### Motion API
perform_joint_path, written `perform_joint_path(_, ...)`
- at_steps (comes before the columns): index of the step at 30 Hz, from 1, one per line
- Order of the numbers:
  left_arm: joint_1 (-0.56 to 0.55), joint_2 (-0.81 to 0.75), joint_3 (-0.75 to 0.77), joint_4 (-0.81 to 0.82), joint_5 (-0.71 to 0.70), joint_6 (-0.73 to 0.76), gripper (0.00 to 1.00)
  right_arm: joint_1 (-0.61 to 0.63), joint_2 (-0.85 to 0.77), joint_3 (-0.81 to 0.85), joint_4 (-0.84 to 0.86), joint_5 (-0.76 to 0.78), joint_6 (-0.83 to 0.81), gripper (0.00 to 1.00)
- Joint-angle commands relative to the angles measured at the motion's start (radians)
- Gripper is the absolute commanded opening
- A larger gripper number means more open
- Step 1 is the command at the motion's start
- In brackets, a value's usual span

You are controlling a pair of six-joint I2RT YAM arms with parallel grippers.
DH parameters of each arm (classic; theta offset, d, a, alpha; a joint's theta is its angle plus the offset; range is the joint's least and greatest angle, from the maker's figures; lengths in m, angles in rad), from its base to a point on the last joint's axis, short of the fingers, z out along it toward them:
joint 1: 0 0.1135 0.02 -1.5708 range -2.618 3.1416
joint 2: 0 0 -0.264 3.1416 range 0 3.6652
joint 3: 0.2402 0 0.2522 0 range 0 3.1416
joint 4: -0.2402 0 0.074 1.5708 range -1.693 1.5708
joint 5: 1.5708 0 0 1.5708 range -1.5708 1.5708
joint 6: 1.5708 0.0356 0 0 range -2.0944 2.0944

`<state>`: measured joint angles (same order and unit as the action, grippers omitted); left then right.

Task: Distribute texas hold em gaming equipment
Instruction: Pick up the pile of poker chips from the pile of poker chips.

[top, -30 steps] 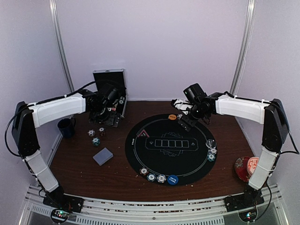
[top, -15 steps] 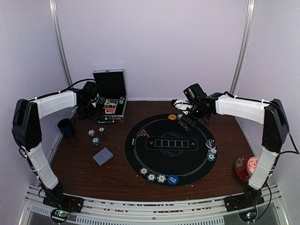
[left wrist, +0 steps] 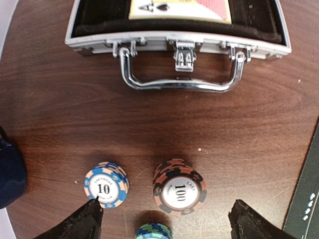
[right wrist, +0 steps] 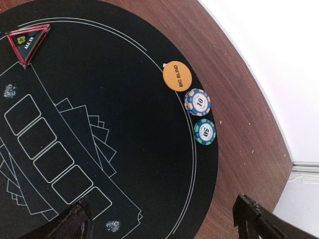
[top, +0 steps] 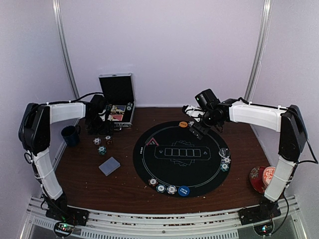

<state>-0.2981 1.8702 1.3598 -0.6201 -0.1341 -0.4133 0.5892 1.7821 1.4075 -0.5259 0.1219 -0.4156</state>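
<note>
Left arm [top: 65, 112] has swung back off the open metal case [top: 117, 105] and now hangs just left of it, over the far-left surface [top: 124, 174]. The right arm [top: 254, 114] hasn't budged from the far rim of the black mat [top: 182, 169]. From above there's a dark mug [top: 70, 135] at far left, three loose chips [top: 102, 150] near the case, and the card deck [top: 109, 166] nearer still. Rim chips [top: 160, 188] line the mat's near and right edges, beside the blue button [top: 183, 190]. The red cup and saucer [top: 260, 178] are half hidden behind the right arm.

Left wrist view: the left fingers [left wrist: 82, 224] are spread wide, holding nothing. Just ahead stand a 10 chip [left wrist: 105, 185] and a 100 chip [left wrist: 179, 191]. Between the fingers is a green-edged chip [left wrist: 153, 231], cut off at the bottom. The case handle [left wrist: 179, 82] lies beyond, and the cards inside [left wrist: 179, 10] are cropped.

Right wrist view: the right fingers [right wrist: 70, 226] are wide apart and empty. Below is the orange button [right wrist: 177, 76] reading BIG BLIND, with a second 10 chip [right wrist: 198, 102] and a 50 chip [right wrist: 205, 131] just beside it on the mat's rim. The red triangle marker [right wrist: 29, 42] sits well apart.
</note>
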Motion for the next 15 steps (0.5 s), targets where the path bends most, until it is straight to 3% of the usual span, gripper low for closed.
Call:
perform_joint_path(1, 0.008, 0.022, -0.019, 0.040, 0.042, 0.018, 0.90, -0.002, 0.002, -0.013, 0.012, 0.021, -0.003, 1.00)
perform_joint_path(15, 0.008, 0.072, 0.001, 0.043, 0.045, 0.048, 0.82, 0.000, 0.004, -0.013, 0.014, 0.021, -0.002, 1.00)
